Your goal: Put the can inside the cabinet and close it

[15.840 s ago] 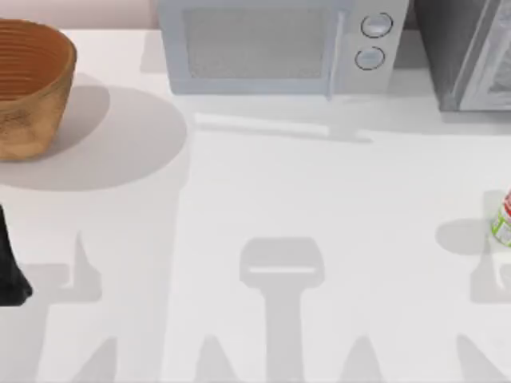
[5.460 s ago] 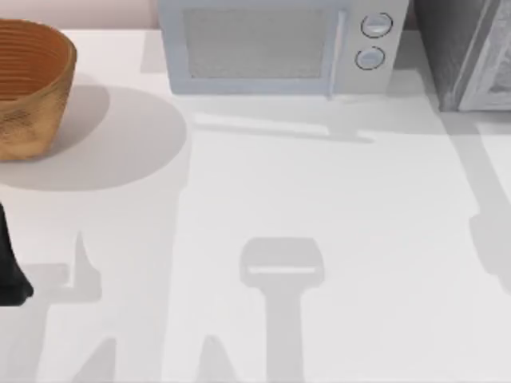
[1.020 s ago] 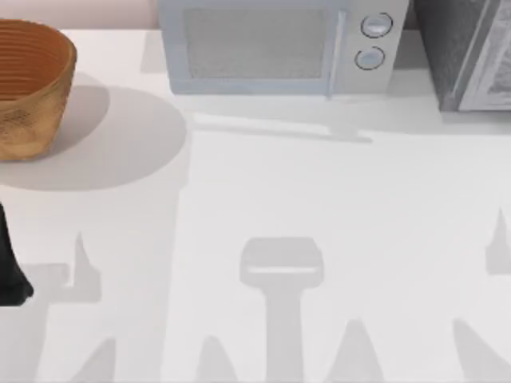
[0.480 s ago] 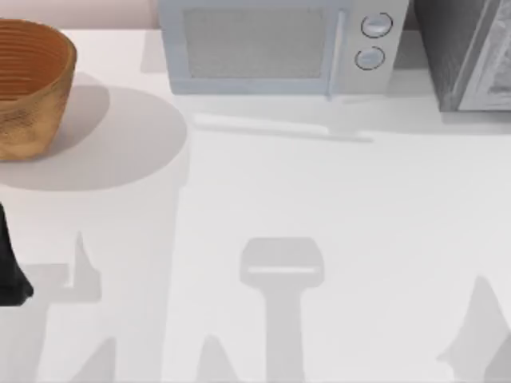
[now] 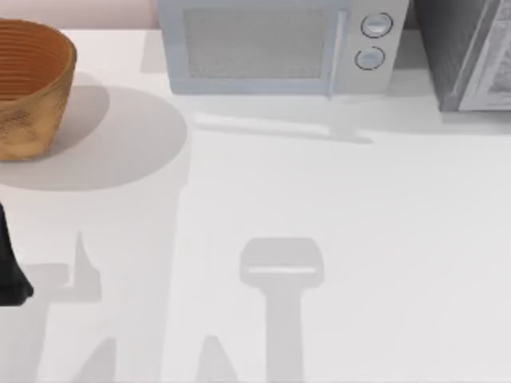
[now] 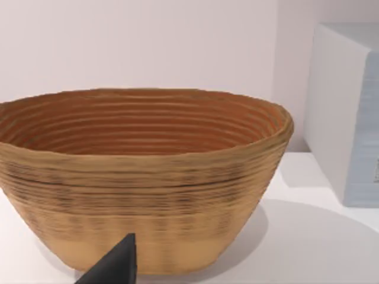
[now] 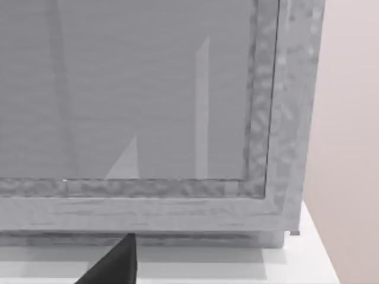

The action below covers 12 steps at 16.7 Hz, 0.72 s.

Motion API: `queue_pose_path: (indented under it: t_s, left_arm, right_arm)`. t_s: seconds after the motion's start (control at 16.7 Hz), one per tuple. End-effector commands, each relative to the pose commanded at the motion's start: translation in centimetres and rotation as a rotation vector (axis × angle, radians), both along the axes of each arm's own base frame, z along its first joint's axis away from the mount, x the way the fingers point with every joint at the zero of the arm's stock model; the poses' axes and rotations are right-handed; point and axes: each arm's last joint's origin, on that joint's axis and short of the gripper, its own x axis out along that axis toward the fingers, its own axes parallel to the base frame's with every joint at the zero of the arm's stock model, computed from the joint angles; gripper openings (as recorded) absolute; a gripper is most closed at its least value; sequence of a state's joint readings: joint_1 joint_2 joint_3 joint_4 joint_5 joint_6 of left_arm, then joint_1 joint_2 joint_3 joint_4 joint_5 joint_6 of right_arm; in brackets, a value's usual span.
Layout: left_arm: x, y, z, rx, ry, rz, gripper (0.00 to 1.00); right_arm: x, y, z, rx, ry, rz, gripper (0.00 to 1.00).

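Top view first: at the near left edge of our white surface [image 5: 335, 199] sits a dark piece of our left arm [image 5: 9, 267], parked there. Farther back on the left stands one woven brown basket [image 5: 32, 88], and at the far centre one light blue-grey microwave [image 5: 279, 48] with two round knobs [image 5: 376, 25] on its right side. At the far right corner is one cabinet [image 5: 467, 56], its dark speckled side facing left and its lighter framed front beside that.

Left wrist view adds what the overhead camera cannot: the basket [image 6: 142, 177] seen from the side, its ribbed inner wall visible, with the pale flank of the microwave [image 6: 346, 112] farther off beside it. One dark fingertip of our left end effector [image 6: 112, 266] pokes in just before the basket; from that single tip we cannot tell whether the fingers are apart or together.

Right wrist view faces the cabinet [image 7: 278, 118] closely, showing its flat grey front panel inside a speckled frame, with the panel sitting flush in the frame. One dark fingertip of our right end effector [image 7: 115, 263] shows before the lower frame; again we cannot tell how its fingers stand.

We cannot make out the can anywhere on the surface.
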<state>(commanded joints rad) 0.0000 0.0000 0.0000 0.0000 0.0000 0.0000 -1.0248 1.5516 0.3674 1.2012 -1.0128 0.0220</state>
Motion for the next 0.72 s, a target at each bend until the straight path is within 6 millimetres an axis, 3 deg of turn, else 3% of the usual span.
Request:
queue_pose_path:
  t_s: [0.42,0.72]
  left_arm:
    - [0.0,0.0,0.0,0.0,0.0,0.0,1.0]
    - [0.0,0.0,0.0,0.0,0.0,0.0,1.0]
  right_arm:
    - [0.3,-0.5,0.5,0.002,0.001,0.001,1.0]
    - [2.1,-4.3,5.0,0.004,0.003,-0.002,1.0]
